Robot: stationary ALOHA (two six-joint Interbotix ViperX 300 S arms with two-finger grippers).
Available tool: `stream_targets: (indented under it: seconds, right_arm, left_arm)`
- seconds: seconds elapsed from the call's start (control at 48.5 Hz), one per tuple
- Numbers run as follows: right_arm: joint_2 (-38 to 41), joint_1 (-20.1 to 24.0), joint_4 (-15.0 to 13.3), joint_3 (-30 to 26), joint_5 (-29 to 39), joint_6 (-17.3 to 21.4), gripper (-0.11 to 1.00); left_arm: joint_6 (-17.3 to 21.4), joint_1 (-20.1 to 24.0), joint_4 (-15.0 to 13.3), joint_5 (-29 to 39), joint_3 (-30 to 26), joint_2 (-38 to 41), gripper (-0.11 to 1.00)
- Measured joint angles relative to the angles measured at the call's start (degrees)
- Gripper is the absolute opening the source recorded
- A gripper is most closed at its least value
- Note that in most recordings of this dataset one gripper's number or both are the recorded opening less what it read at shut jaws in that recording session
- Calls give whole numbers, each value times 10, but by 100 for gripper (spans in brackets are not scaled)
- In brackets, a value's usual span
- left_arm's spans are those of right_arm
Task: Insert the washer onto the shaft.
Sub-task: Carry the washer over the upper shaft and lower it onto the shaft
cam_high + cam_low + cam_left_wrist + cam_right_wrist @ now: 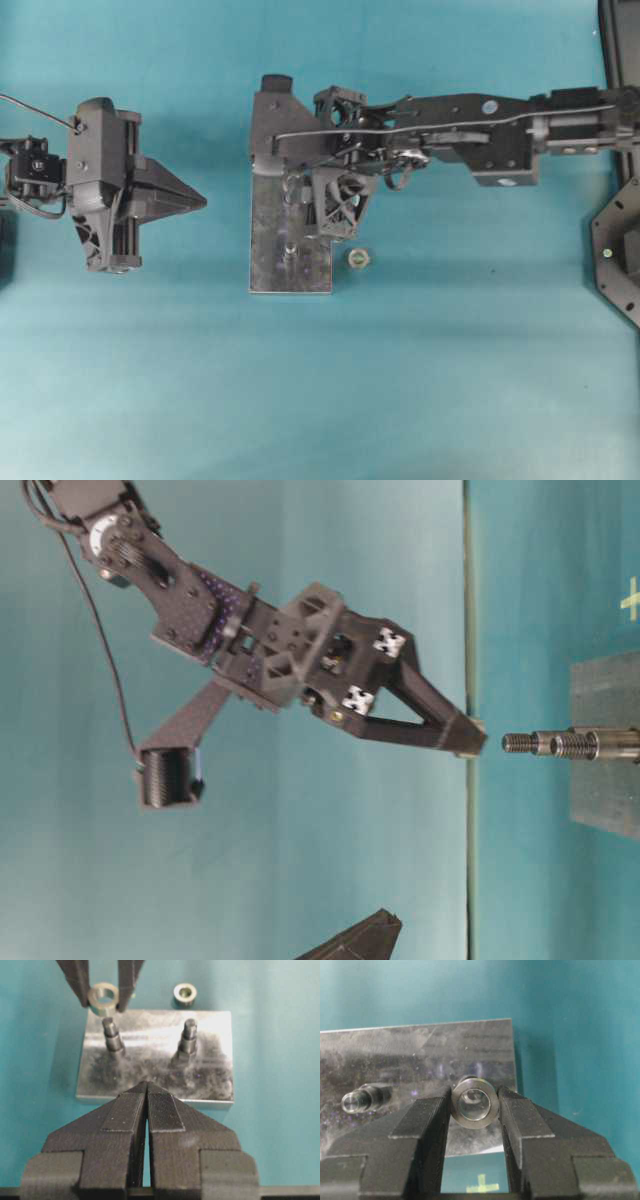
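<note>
My right gripper (475,1105) is clamped on the washer (474,1101), one finger on each side of the ring, bore facing my wrist camera. From the left wrist view I see the same washer (103,1000) pinched between the two right fingers (75,980), hanging just above the top of one shaft (112,1036), not yet on it, with a small gap between ring and shaft tip. Second shaft (188,1037) stands beside it on the same metal base plate (155,1080), bare. A second washer (185,994) lies flat on the teal table (280,1060) just past the plate's far edge, touching nothing.

Overhead, my right arm reaches across the plate (270,270) from the right; the loose washer (359,258) sits just beside the plate's right edge. Table-level view: right gripper (470,735) tips point at the threaded shaft end (520,743), close but apart; I can't make out the washer there.

My left gripper (146,1105) is fully closed, pads pressed together, nothing in it. Overhead it (195,201) hovers well left of the plate, pointing toward it
</note>
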Motion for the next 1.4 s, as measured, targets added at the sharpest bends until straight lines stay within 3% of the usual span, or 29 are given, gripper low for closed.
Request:
stream_targets:
  seconds: [0.948, 0.989, 1.175, 1.401]
  right_arm:
    - [37, -3, 1, -12, 9, 1, 33]
    - [38, -3, 1, -15, 12, 2, 38]
    - [37, -5, 0, -15, 14, 11, 87]
    - [38, -6, 0, -15, 18, 12, 88]
  left_arm:
    - [-4, 0, 0, -11, -5, 3, 0]
    - [-4, 1, 0, -14, -5, 4, 0]
    - [-4, 0, 0, -17, -5, 5, 0]
    - [-4, 0, 0, -18, -5, 5, 0]
